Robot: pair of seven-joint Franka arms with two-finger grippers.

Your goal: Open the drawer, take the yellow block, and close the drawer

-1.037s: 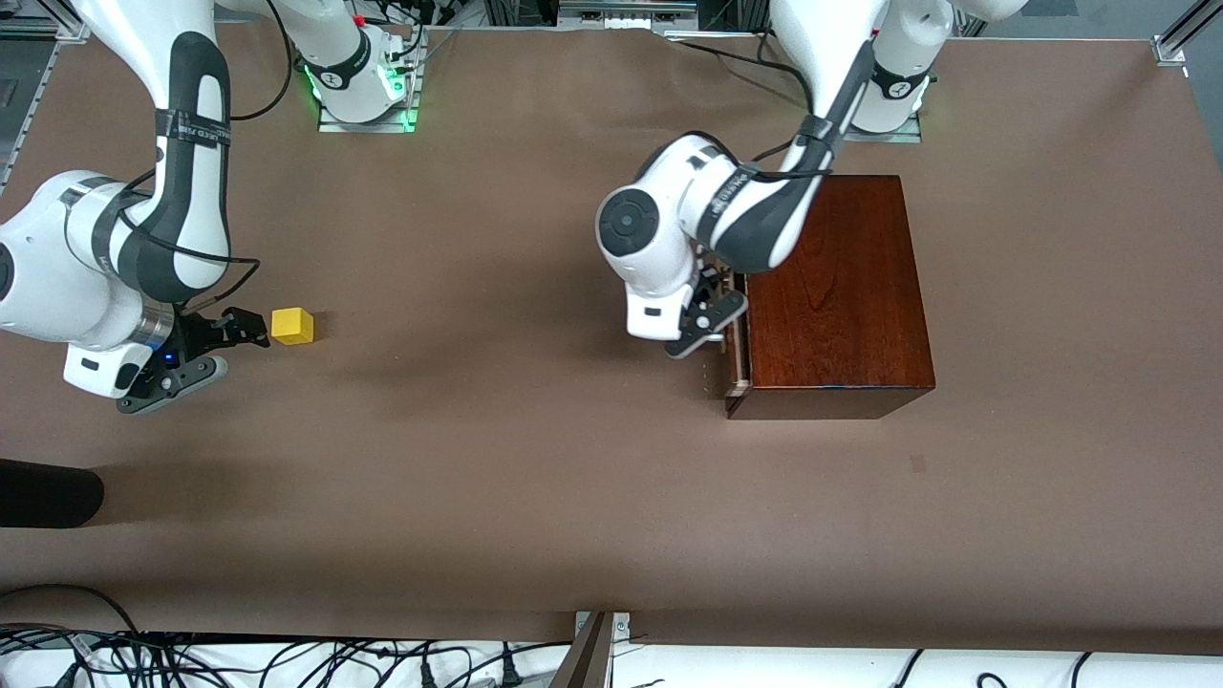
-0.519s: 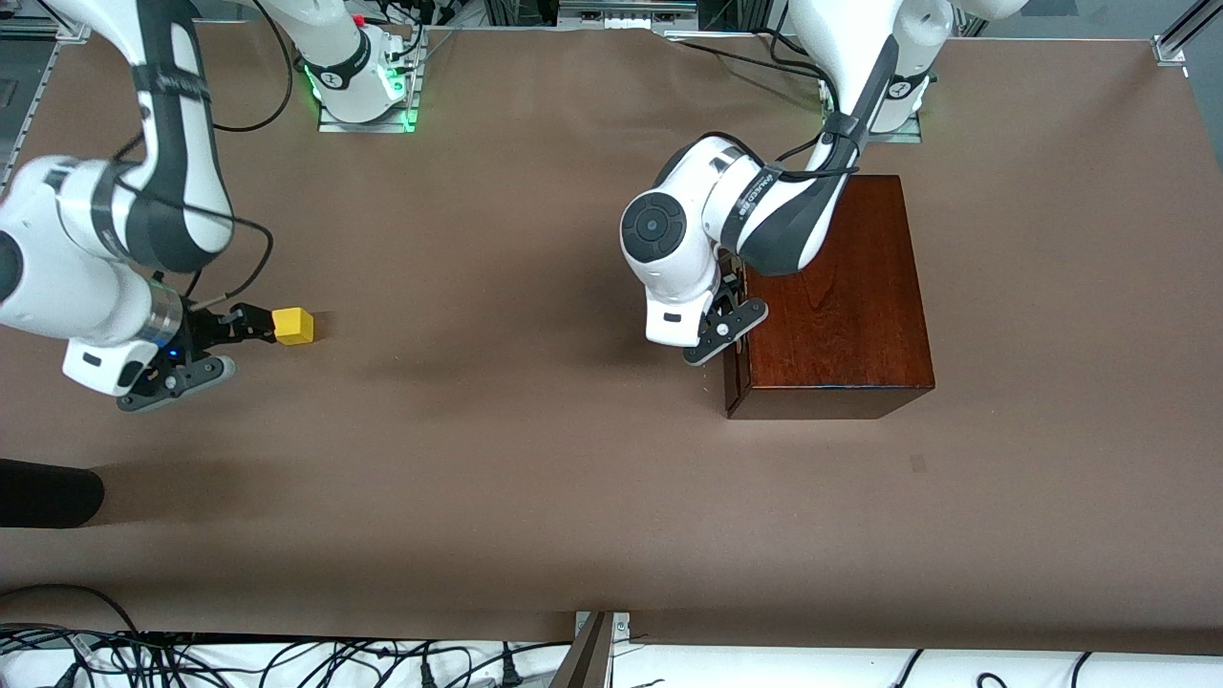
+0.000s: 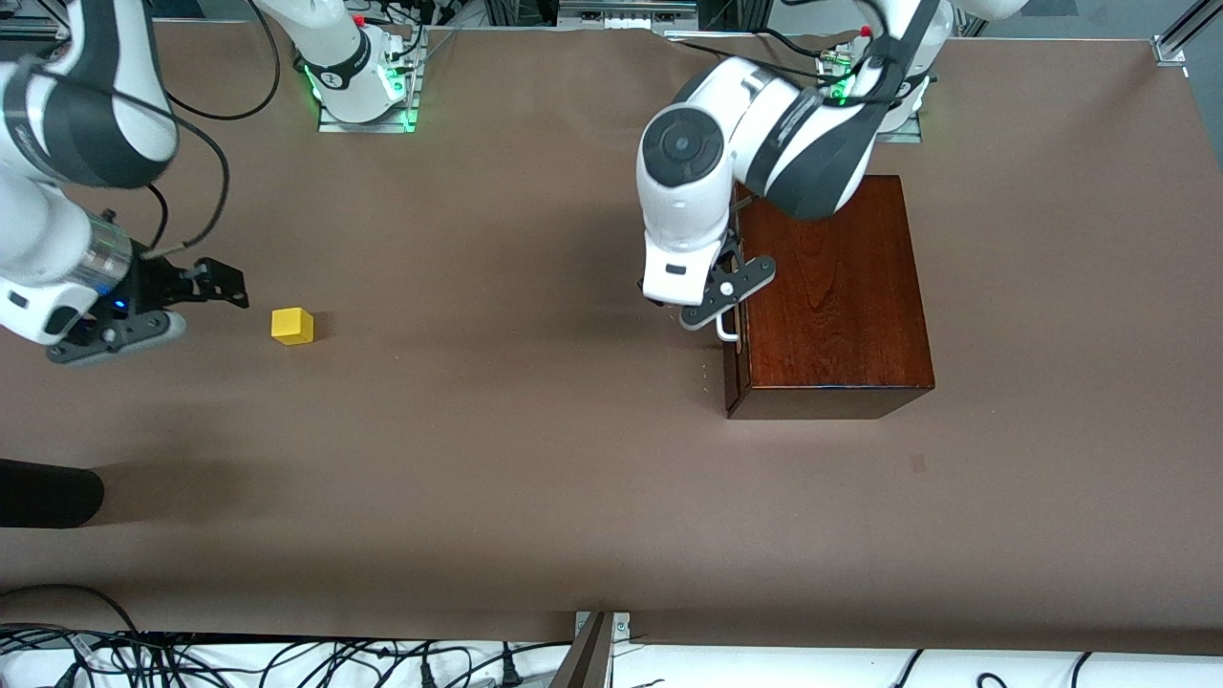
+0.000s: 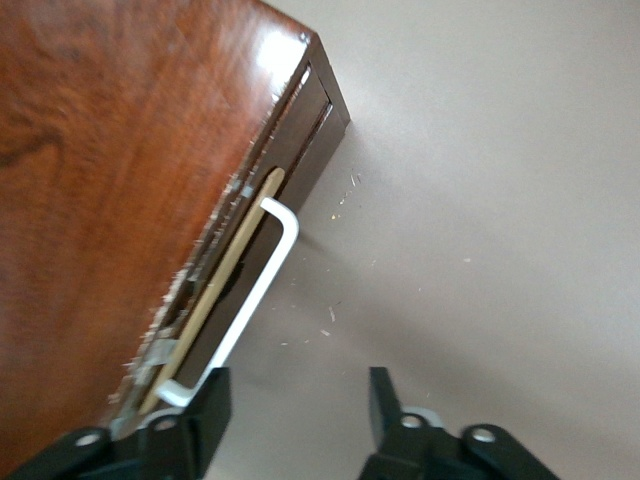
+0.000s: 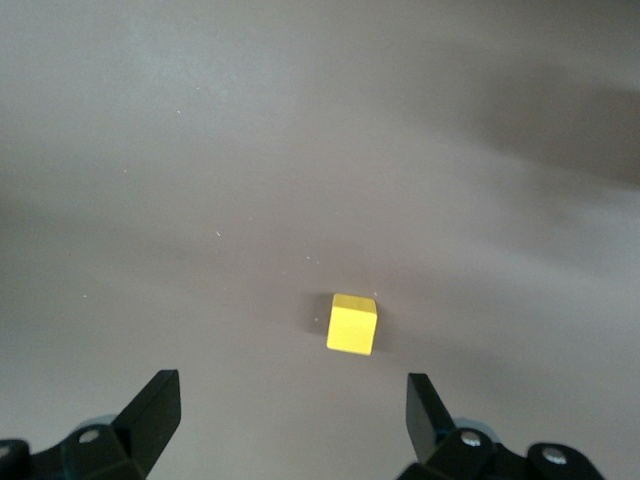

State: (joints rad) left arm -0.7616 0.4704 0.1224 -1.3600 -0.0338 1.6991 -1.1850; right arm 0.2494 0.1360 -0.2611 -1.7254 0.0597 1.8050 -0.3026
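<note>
The yellow block [image 3: 291,326] sits alone on the brown table toward the right arm's end, and shows in the right wrist view [image 5: 352,324]. My right gripper [image 3: 196,306] is open and empty, raised beside the block and apart from it [image 5: 293,385]. The dark wooden box [image 3: 831,287] stands toward the left arm's end. Its drawer [image 3: 734,368] is pushed in, with only a thin pale strip showing at its top edge [image 4: 225,280]. The white loop handle [image 4: 262,290] sticks out. My left gripper [image 3: 715,304] is open and empty just above the handle [image 4: 295,385], one finger [image 4: 205,410] beside the handle's end.
A dark rounded object [image 3: 48,492] lies at the table's edge toward the right arm's end, nearer to the front camera. Cables [image 3: 287,664] run along the front edge. The left arm's elbow hangs over the box's top.
The drawer went from slightly open to pushed in. My left gripper then lifted off the drawer front. My right gripper drew back from the yellow block, which stayed put.
</note>
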